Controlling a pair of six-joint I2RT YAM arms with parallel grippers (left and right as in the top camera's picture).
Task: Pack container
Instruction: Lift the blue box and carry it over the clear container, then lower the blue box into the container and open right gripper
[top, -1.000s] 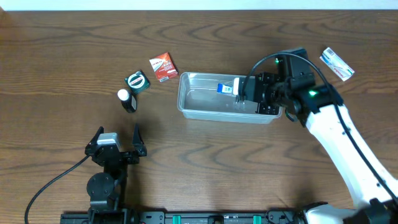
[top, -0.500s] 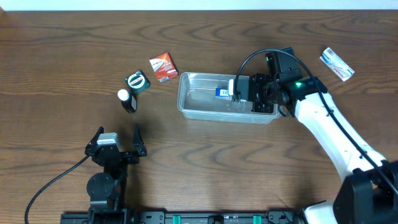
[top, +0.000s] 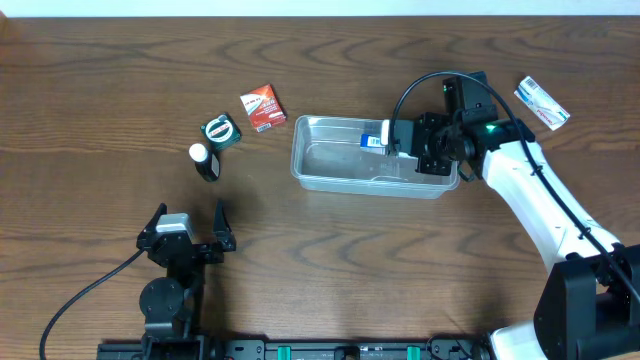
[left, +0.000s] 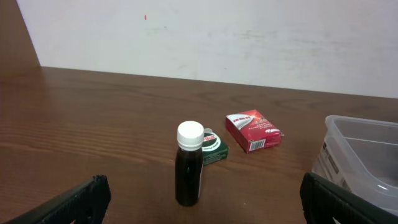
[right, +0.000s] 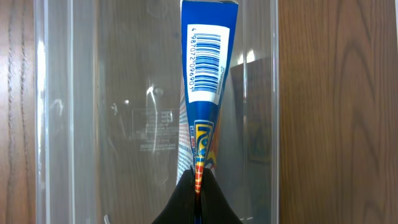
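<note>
A dark wood-grain table (top: 100, 80) stands against a plain white, faintly scuffed wall (left: 249, 37).

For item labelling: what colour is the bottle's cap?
White cap; shows best in the left wrist view.

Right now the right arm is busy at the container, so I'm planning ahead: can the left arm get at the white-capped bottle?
Probably yes. The left gripper is open and empty, the bottle stands upright ahead of it, and nothing lies between them; the green packet sits behind the bottle.
</note>
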